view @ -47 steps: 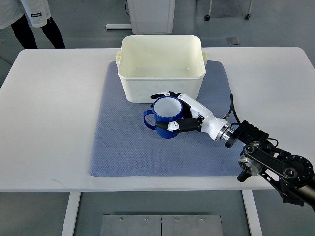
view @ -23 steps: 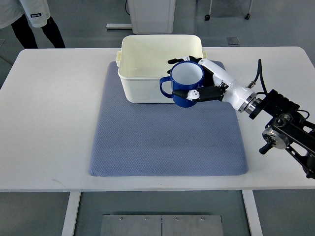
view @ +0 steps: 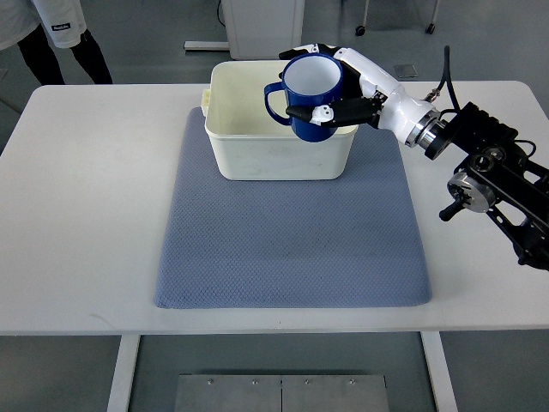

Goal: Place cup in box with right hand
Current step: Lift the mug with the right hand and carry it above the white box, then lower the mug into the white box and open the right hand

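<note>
tabletop [view: 86, 215] w/ blue mat [view: 283, 249] mid-way, toward the far edge | white box [view: 249, 159] on the mat's far end, open top | my right hand [view: 347, 86] wrapped round the blue cup [view: 309, 90] | cup upright, mouth up, handle pointing at the left edge, hanging over the box's right half, so I reckon it's farther back and a little left, then down from here

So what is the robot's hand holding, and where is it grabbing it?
The right hand holds the blue round mug by its body, fingers wrapped around the side opposite the handle.
</note>
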